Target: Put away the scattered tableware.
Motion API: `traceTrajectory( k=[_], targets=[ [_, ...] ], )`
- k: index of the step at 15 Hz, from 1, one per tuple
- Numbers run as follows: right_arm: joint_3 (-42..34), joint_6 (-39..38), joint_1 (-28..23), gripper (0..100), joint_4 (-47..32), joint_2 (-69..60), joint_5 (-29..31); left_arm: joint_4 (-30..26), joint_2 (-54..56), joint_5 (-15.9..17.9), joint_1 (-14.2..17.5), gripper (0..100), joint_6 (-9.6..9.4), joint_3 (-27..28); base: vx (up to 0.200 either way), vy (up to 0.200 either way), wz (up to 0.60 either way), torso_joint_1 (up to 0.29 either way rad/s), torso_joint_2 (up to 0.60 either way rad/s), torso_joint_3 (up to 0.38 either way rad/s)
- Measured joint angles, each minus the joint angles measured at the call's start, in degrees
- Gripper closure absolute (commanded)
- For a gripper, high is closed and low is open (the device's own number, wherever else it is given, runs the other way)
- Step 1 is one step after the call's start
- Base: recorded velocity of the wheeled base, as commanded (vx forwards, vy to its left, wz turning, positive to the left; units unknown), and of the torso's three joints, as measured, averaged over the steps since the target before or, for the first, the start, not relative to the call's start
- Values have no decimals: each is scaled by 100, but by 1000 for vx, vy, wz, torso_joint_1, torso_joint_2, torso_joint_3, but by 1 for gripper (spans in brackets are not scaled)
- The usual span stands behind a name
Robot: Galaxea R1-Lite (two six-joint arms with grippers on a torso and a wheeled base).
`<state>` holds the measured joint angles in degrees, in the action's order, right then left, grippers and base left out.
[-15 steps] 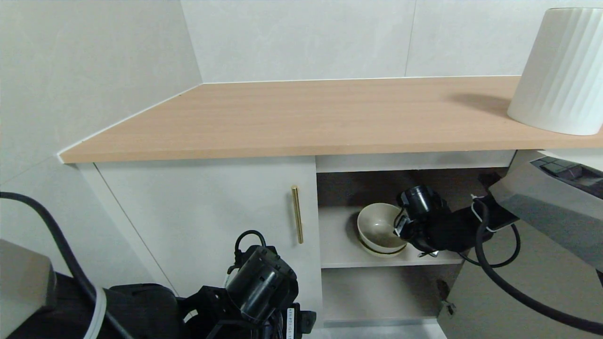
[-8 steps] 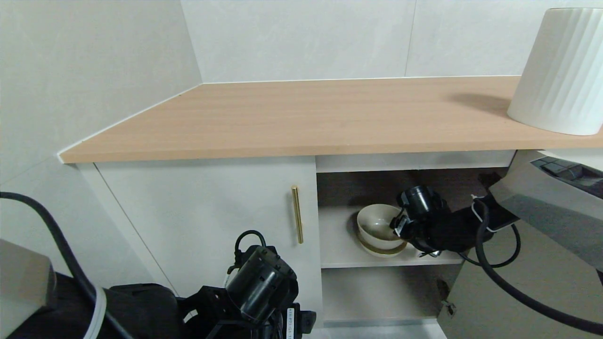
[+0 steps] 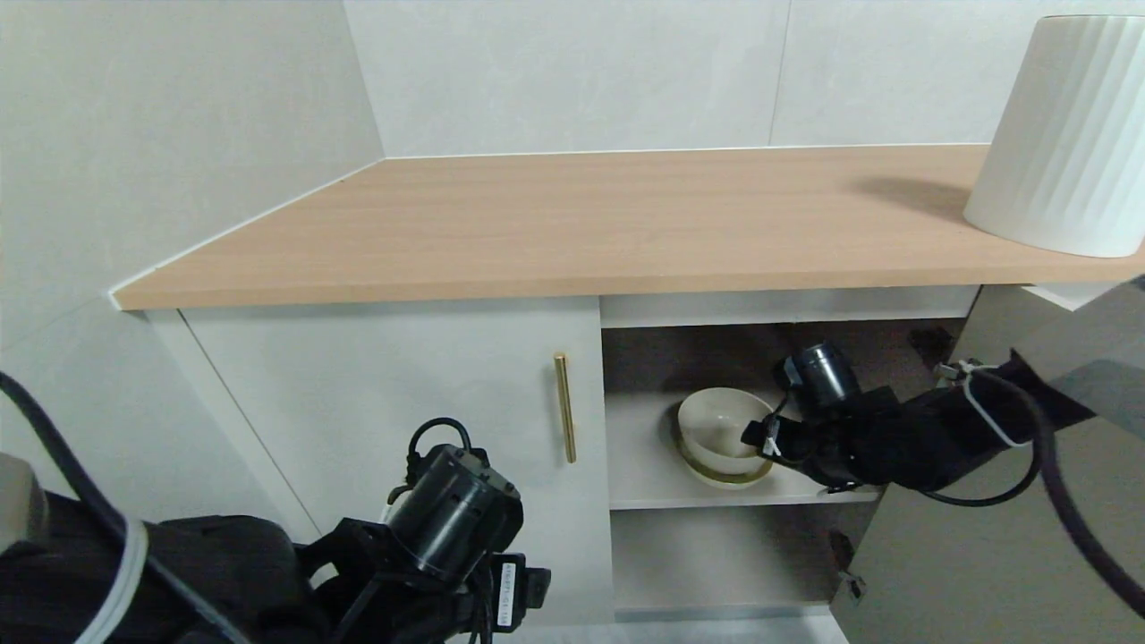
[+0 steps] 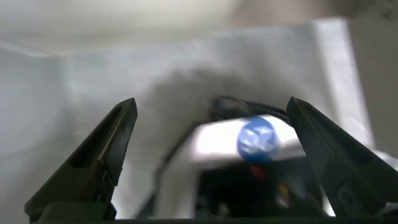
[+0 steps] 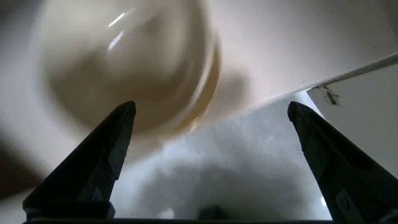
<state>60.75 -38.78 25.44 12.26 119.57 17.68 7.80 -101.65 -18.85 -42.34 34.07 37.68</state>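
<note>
A cream bowl [image 3: 718, 427] rests on a second bowl with an olive rim [image 3: 726, 474], stacked on the middle shelf [image 3: 640, 465] of the open cabinet. The same stack [image 5: 124, 68] is close ahead in the right wrist view. My right gripper [image 5: 211, 149] is open with nothing between its fingers [image 5: 99, 162], just in front of and to the right of the bowls; its wrist [image 3: 836, 429] is at the shelf's front edge. My left gripper [image 4: 214, 155] is open and holds nothing, low in front of the shut left cabinet door [image 3: 402, 420].
A wooden countertop [image 3: 581, 224] runs above the cabinet, with a tall white ribbed container [image 3: 1069, 134] at its right end. The left door has a brass handle [image 3: 564, 407]. The right door [image 3: 984, 528] stands swung open. A lower shelf [image 3: 716, 559] lies under the bowls.
My right gripper has pulled back from the bowls toward the right, leaving the cream bowl settled on the stack. My left arm has shifted a little to the left.
</note>
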Motion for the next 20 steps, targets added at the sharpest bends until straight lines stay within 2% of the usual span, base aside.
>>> traceTrajectory(
  k=[3,5,7,8,9,20],
  targets=[
    [-667,633,276,0,-217,-1025,-679,-176,571,-28,163,0,-317,-28,0,0,0,0,0,0],
    [-883,867,549,0,-850,-1718,-1062,-236,936,-30,194,0,-446,-30,0,0,0,0,0,0],
    [-861,976,777,0,-1798,-2310,-1189,-239,1143,-30,201,0,-463,-34,0,0,0,0,0,0],
    [-796,1108,835,0,-1987,-2527,-1200,-239,1190,-30,201,0,-463,-34,0,0,0,0,0,0],
    [-763,1176,873,0,-2027,-2689,-1189,-234,1226,-30,201,0,-462,-34,0,0,0,0,0,0],
    [-761,1319,907,0,-2194,-2962,-1169,-228,1256,-22,201,0,-457,-30,-200,0,0,3,4,4]
  ],
)
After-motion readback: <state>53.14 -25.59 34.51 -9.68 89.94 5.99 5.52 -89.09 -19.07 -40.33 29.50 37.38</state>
